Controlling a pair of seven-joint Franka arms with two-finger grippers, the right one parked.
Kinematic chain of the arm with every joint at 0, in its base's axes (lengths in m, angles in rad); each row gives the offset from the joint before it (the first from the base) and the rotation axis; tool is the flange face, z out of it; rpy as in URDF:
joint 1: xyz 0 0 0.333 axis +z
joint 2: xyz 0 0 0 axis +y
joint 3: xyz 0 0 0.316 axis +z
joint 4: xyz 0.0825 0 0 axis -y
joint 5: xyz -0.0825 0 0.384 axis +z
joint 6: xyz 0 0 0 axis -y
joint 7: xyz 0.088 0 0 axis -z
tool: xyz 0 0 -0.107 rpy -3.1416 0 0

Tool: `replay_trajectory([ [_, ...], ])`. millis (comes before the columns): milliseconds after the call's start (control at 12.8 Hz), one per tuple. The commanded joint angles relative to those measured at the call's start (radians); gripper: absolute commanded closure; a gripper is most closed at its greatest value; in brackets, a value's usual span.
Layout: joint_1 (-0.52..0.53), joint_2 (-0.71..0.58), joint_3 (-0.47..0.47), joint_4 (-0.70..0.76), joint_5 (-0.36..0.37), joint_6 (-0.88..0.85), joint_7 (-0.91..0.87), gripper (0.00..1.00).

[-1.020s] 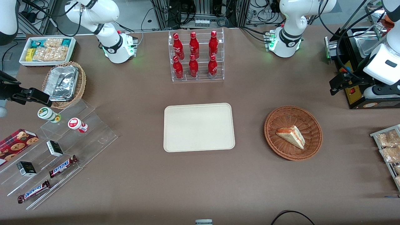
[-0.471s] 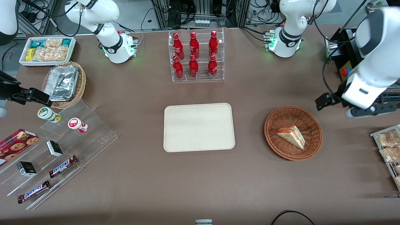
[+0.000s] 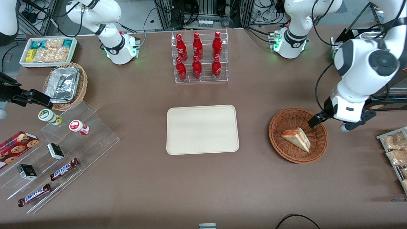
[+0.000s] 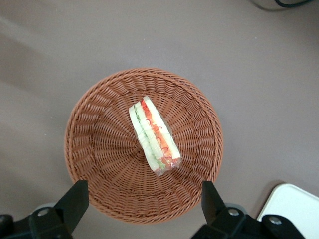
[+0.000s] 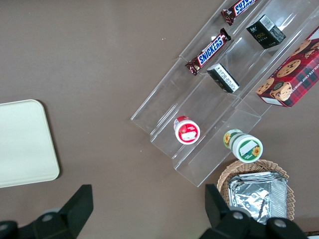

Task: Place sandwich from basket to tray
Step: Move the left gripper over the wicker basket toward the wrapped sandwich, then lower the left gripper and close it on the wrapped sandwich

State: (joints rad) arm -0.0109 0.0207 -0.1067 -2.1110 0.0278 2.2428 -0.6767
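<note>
Black fingers spread wide, the gripper (image 4: 140, 199) hangs above the basket (image 3: 319, 144), gripping nothing. Sandwich (image 3: 296, 138) lies inside it; the wrist view shows its red-green filling (image 4: 152, 134). Cream tray (image 3: 202, 129) sits apart. SNICKERS bars (image 5: 209, 51) read clearly in the right wrist view.

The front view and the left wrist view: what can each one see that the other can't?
Only the front view shows the red bottles, the snack bars and the whole tray. Only the left wrist view shows the sandwich's red and green layers edge-on, with the gripper above the basket, fingers open wide. Both show the sandwich lying in the basket.
</note>
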Motion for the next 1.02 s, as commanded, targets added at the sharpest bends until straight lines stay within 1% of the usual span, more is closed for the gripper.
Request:
replay_trajectory([
  [0,-0.008,-0.012,-0.005,-0.099,-0.003,0.128,-0.134,0.00],
  [235,-0.023,0.044,-0.007,-0.104,-0.003,0.179,-0.202,0.00],
  [314,-0.024,0.062,-0.020,-0.109,-0.003,0.199,-0.220,0.00],
  [941,-0.014,0.194,-0.022,-0.116,-0.002,0.322,-0.228,0.00],
])
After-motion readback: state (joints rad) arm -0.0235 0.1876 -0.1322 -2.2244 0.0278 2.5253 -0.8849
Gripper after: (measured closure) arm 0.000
